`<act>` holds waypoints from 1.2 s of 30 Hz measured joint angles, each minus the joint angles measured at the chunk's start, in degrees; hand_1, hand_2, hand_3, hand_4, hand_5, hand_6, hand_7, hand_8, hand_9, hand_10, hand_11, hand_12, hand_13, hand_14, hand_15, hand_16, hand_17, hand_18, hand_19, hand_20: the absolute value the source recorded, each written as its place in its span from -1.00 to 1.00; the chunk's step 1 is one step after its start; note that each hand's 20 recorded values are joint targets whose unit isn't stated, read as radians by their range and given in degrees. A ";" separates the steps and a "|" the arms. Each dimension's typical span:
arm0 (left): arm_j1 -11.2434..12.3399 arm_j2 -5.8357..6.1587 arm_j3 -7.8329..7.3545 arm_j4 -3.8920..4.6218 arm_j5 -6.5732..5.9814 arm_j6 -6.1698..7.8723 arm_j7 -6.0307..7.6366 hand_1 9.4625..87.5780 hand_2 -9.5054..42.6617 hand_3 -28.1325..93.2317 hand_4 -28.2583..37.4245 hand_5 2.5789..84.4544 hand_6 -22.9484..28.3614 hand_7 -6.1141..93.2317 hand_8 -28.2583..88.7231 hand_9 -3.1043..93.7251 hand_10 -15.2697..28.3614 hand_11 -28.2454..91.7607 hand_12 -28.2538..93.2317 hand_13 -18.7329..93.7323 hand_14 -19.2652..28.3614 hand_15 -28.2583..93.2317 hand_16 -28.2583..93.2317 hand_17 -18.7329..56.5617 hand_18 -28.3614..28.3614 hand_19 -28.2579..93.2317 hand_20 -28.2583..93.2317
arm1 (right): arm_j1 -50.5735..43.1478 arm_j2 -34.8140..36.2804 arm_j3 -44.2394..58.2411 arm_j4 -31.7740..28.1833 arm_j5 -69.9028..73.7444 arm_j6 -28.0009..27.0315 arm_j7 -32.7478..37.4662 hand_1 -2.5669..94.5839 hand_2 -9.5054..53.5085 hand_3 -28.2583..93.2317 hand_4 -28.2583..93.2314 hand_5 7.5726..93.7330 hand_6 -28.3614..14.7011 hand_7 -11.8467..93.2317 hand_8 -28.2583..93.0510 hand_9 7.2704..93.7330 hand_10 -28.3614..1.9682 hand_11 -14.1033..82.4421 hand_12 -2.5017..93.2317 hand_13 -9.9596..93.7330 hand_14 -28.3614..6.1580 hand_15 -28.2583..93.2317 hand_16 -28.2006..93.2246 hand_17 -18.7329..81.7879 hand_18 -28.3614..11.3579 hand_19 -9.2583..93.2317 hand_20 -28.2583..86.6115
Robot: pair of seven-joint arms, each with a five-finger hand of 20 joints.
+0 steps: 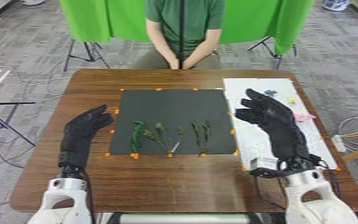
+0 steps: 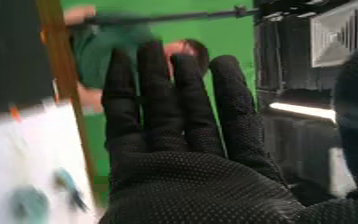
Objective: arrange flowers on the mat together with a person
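Observation:
The dark mat [image 1: 171, 107] lies on the table, held by orange tape bits. On its lower half several green stems lie side by side: a thick green one [image 1: 137, 136] at the left, leafy sprigs [image 1: 160, 134] in the middle, thin stems [image 1: 202, 135] toward the right. Left of the mat is my left hand [image 1: 87, 122], open and empty. My right hand [image 1: 266, 111] is over the white sheet, right of the mat; in the right wrist view the right hand [image 2: 193, 175] has straight fingers and holds nothing. Pink [image 1: 302, 117], blue [image 1: 270, 93] and yellow [image 1: 291, 101] flowers are on the sheet.
The white sheet [image 1: 242, 87] covers the table's right side, with a small pale item [image 1: 264, 163] near its lower end. Brown wood [image 1: 171, 187] borders the mat at the near side. A person sits across the table, hands together [image 1: 182, 63] beyond its far edge.

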 measured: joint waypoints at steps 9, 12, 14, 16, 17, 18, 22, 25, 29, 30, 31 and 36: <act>0.25 0.07 -0.22 -0.06 -0.01 0.06 -0.05 -0.53 -0.59 0.54 -0.78 0.16 0.09 -0.55 -0.62 0.09 0.36 -0.16 -0.30 0.04 0.64 -0.10 -0.52 -0.31 0.56 -0.26 -0.21 | 14.98 7.88 -2.63 5.12 -26.66 12.59 20.53 -0.26 -1.00 0.64 -0.91 0.05 0.35 -0.51 -0.68 0.22 -0.01 -0.45 -0.55 0.58 0.00 -0.13 -0.15 0.02 -0.44 0.26 0.26; 0.25 0.07 -0.21 -0.08 -0.01 0.06 -0.07 -0.53 -0.59 0.54 -0.78 0.16 0.09 -0.55 -0.62 0.09 0.36 -0.16 -0.30 0.04 0.64 -0.10 -0.52 -0.31 0.56 -0.26 -0.21 | 18.64 12.59 -3.48 5.92 -35.16 2.28 25.04 -0.24 -1.00 0.63 -0.91 0.12 0.37 -0.50 -0.68 0.33 -0.06 -0.41 -0.55 0.62 0.04 -0.10 -0.13 0.04 -0.45 0.29 0.26; 0.29 0.07 -0.21 -0.15 -0.01 0.07 -0.07 -0.53 -0.58 0.53 -0.78 0.16 0.09 -0.55 -0.62 0.09 0.35 -0.16 -0.30 0.04 0.64 -0.10 -0.52 -0.31 0.56 -0.26 -0.21 | 20.46 15.21 -4.79 6.90 -42.09 -3.13 25.65 -0.23 -1.00 0.62 -0.91 0.15 0.39 -0.50 -0.68 0.37 -0.07 -0.41 -0.55 0.64 0.07 -0.09 -0.11 0.05 -0.48 0.32 0.26; 0.38 0.07 -0.27 -0.22 -0.01 0.11 -0.07 -0.53 -0.59 0.54 -0.78 0.16 0.09 -0.55 -0.62 0.09 0.35 -0.16 -0.30 0.04 0.64 -0.10 -0.52 -0.31 0.56 -0.26 -0.21 | 22.17 17.30 -7.16 8.89 -48.42 -4.36 25.96 -0.23 -1.00 0.61 -0.91 0.17 0.40 -0.50 -0.69 0.41 -0.06 -0.40 -0.54 0.66 0.08 -0.08 -0.10 0.07 -0.49 0.34 0.27; 0.43 0.08 -0.30 -0.24 -0.01 0.12 -0.07 -0.53 -0.59 0.54 -0.78 0.16 0.09 -0.55 -0.62 0.09 0.35 -0.16 -0.30 0.04 0.64 -0.10 -0.52 -0.31 0.56 -0.26 -0.21 | 23.00 18.08 -8.41 10.08 -51.07 -4.34 26.24 -0.23 -1.00 0.61 -0.91 0.18 0.40 -0.50 -0.69 0.42 -0.06 -0.40 -0.54 0.67 0.08 -0.08 -0.10 0.07 -0.50 0.35 0.27; 0.47 0.11 -0.33 -0.25 -0.01 0.12 -0.08 -0.53 -0.59 0.53 -0.78 0.16 0.09 -0.55 -0.62 0.09 0.35 -0.16 -0.30 0.04 0.64 -0.10 -0.52 -0.31 0.56 -0.26 -0.21 | 23.75 18.69 -9.54 11.26 -53.45 -4.31 26.62 -0.23 -1.00 0.61 -0.91 0.18 0.40 -0.51 -0.69 0.42 -0.06 -0.40 -0.54 0.68 0.08 -0.07 -0.09 0.07 -0.51 0.36 0.27; 0.66 0.14 -0.48 -0.32 -0.01 0.13 -0.09 -0.53 -0.59 0.54 -0.78 0.16 0.09 -0.55 -0.62 0.09 0.35 -0.16 -0.30 0.04 0.63 -0.10 -0.52 -0.31 0.56 -0.26 -0.21 | 25.82 19.91 -12.19 14.24 -62.66 -6.54 28.95 -0.23 -1.00 0.61 -0.92 0.17 0.40 -0.52 -0.69 0.42 -0.05 -0.40 -0.54 0.69 0.09 -0.07 -0.08 0.07 -0.51 0.37 0.27; 0.68 0.14 -0.48 -0.32 -0.01 0.13 -0.12 -0.53 -0.59 0.53 -0.77 0.16 0.09 -0.55 -0.62 0.09 0.35 -0.16 -0.30 0.04 0.64 -0.10 -0.52 -0.31 0.56 -0.26 -0.21 | 26.71 20.63 -13.03 14.60 -70.22 -12.32 30.04 -0.23 -1.00 0.61 -0.93 0.17 0.39 -0.53 -0.68 0.42 -0.04 -0.40 -0.54 0.69 0.09 -0.07 -0.08 0.08 -0.51 0.37 0.26; 0.67 0.14 -0.47 -0.33 -0.01 0.12 -0.15 -0.53 -0.59 0.53 -0.77 0.16 0.09 -0.55 -0.62 0.09 0.35 -0.16 -0.30 0.04 0.64 -0.10 -0.52 -0.31 0.56 -0.26 -0.21 | 27.69 21.44 -13.73 15.37 -72.87 -16.51 30.41 -0.23 -1.00 0.61 -0.93 0.16 0.39 -0.53 -0.68 0.42 -0.03 -0.40 -0.54 0.69 0.09 -0.07 -0.07 0.08 -0.52 0.38 0.26; 0.67 0.14 -0.47 -0.33 -0.01 0.12 -0.15 -0.53 -0.59 0.53 -0.77 0.16 0.09 -0.55 -0.62 0.09 0.35 -0.16 -0.30 0.04 0.64 -0.10 -0.52 -0.31 0.56 -0.26 -0.21 | 27.85 21.52 -13.79 15.70 -72.23 -16.50 30.42 -0.23 -1.00 0.61 -0.93 0.15 0.39 -0.53 -0.68 0.42 -0.03 -0.40 -0.54 0.69 0.09 -0.07 -0.07 0.08 -0.52 0.38 0.26; 0.67 0.18 -0.47 -0.33 -0.01 0.12 -0.15 -0.53 -0.59 0.53 -0.77 0.16 0.09 -0.55 -0.62 0.09 0.35 -0.16 -0.30 0.04 0.64 -0.10 -0.52 -0.31 0.56 -0.26 -0.21 | 27.96 21.53 -13.79 16.01 -71.35 -16.45 30.42 -0.23 -1.00 0.61 -0.93 0.15 0.39 -0.53 -0.68 0.42 -0.03 -0.40 -0.54 0.69 0.09 -0.06 -0.06 0.08 -0.52 0.38 0.26; 0.67 0.22 -0.48 -0.34 -0.01 0.12 -0.15 -0.53 -0.59 0.53 -0.77 0.16 0.09 -0.55 -0.62 0.09 0.35 -0.16 -0.30 0.04 0.64 -0.10 -0.52 -0.31 0.56 -0.26 -0.21 | 28.04 21.48 -14.21 17.15 -68.82 -16.03 30.30 -0.23 -1.00 0.61 -0.93 0.13 0.39 -0.53 -0.68 0.43 0.00 -0.40 -0.54 0.69 0.10 -0.06 -0.06 0.08 -0.52 0.38 0.26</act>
